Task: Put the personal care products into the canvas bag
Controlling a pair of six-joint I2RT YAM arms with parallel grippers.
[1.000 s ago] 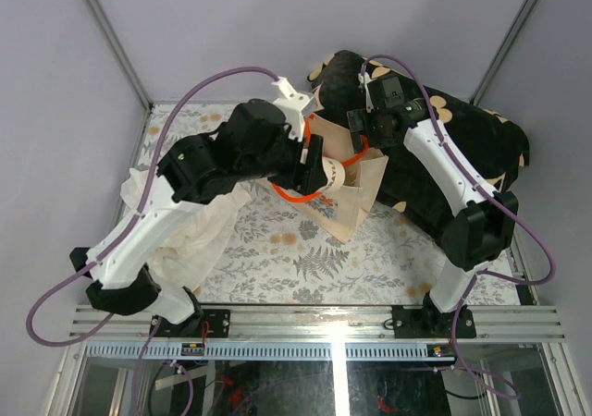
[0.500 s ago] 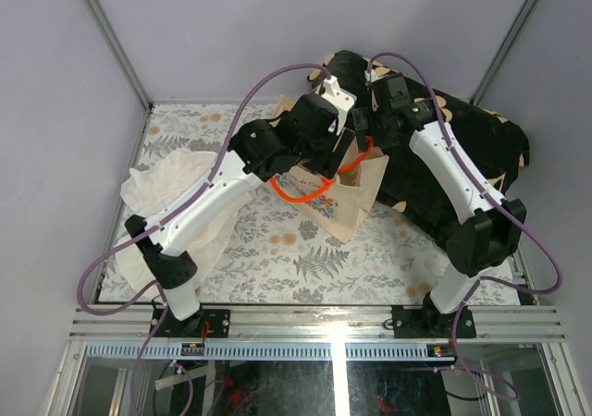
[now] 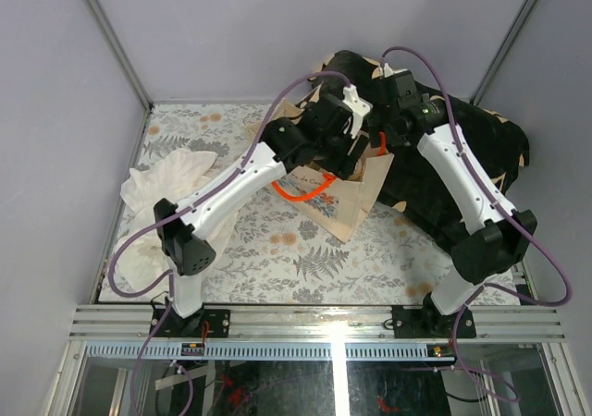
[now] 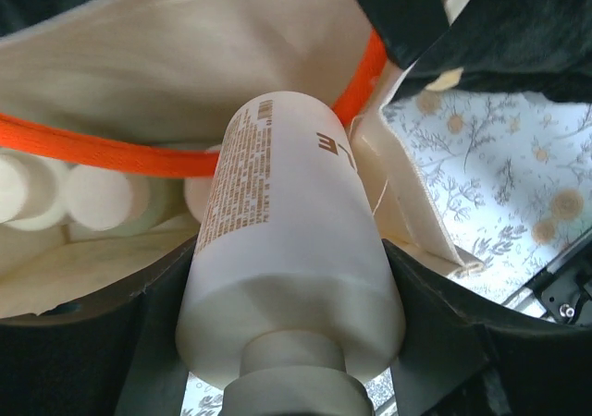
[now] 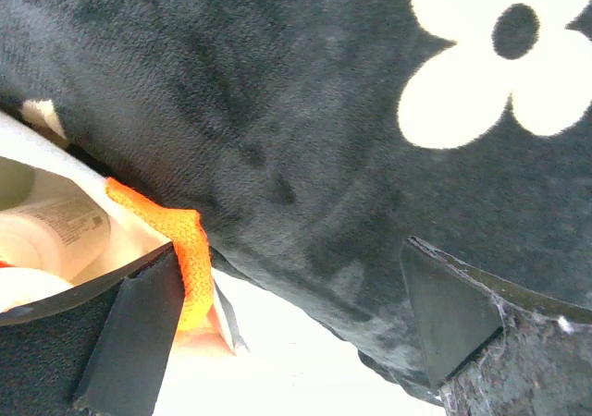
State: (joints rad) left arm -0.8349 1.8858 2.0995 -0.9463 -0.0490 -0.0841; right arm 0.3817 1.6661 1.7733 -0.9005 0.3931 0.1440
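My left gripper (image 4: 291, 277) is shut on a cream bottle (image 4: 287, 240) with brown print and holds it over the open mouth of the canvas bag (image 4: 185, 55). Inside the bag, more cream-capped bottles (image 4: 97, 199) stand at the left, under an orange handle (image 4: 111, 152). In the top view the left gripper (image 3: 344, 150) is above the bag (image 3: 347, 203). My right gripper (image 5: 289, 250) is open at the bag's far rim, its left finger (image 5: 139, 333) against the other orange handle (image 5: 185, 250). Bottles (image 5: 46, 236) show inside the bag there too.
A black cloth with tan flower marks (image 3: 467, 143) lies behind and right of the bag and fills the right wrist view (image 5: 305, 111). A thin white plastic bag (image 3: 166, 189) lies at the left on the floral table cover (image 3: 305, 259).
My left arm has come down and to the right with the bottle, over the bag's mouth. My right gripper has shifted slightly right at the bag's rim.
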